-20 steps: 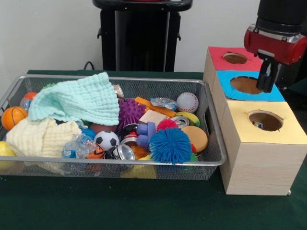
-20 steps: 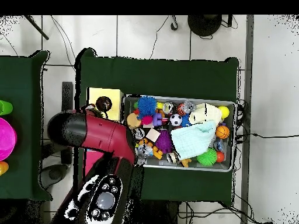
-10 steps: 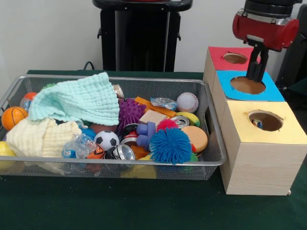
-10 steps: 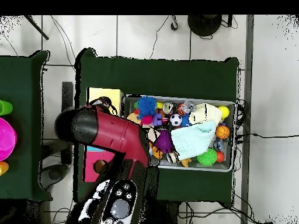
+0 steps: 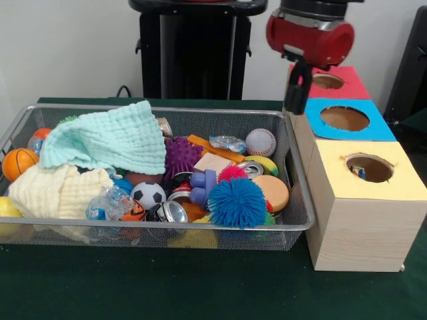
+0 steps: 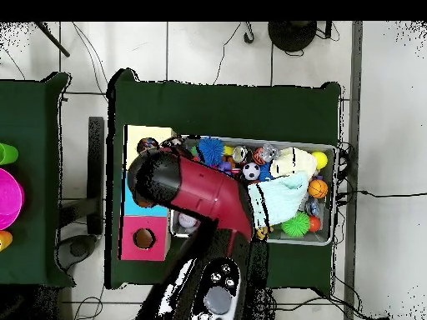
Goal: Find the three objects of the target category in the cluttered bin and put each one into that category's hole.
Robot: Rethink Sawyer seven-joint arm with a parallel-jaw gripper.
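Item: baseball, lying at the far right of the wire bin beside a crushed can, judged light, firm and round, best pinched across its middle; pincer above, empty, closed.

Place: robot lab or test room.
Signs: red robot arm over a green-covered table; tiled floor with loose cables; plain white wall.
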